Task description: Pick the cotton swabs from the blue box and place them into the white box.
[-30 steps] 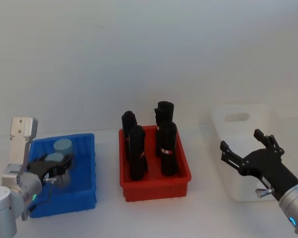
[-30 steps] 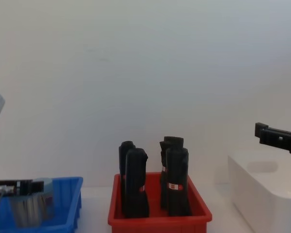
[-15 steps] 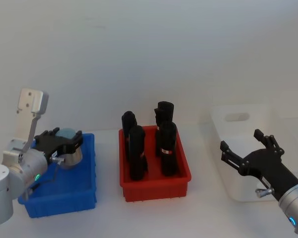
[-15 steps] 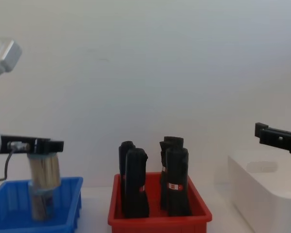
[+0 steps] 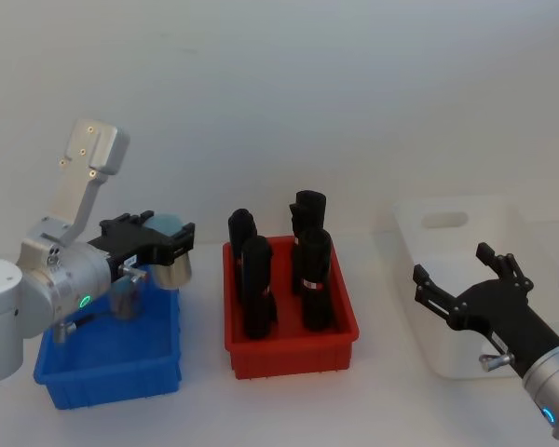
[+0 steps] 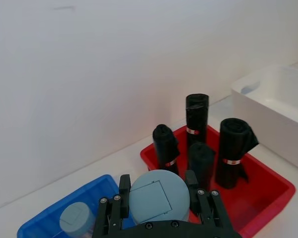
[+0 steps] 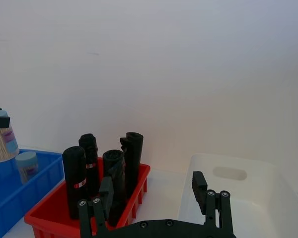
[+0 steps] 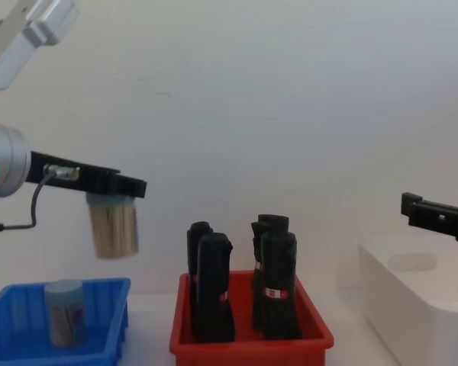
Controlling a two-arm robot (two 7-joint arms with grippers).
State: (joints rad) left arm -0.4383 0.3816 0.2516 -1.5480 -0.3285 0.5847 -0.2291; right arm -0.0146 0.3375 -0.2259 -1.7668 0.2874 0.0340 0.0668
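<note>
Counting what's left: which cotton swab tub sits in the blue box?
The free-standing tub in the blue box; the other tub hangs in the air, clamped in the left gripper.

The left arm (image 5: pixel 39 279) reaches in from the robot's left, a pale elbow link raised behind it and a green light glowing on the silver wrist. The left gripper (image 5: pixel 168 250) points level toward the robot's right. Its two black fingers (image 6: pixel 124 198) are closed against opposite sides of a tub of cotton swabs (image 8: pixel 113 229), gripping it at the lid so the body hangs below them. The right arm (image 5: pixel 550 372) comes up from the lower right. The right gripper (image 5: pixel 452 264) holds its fingers spread wide, with nothing between them.
</note>
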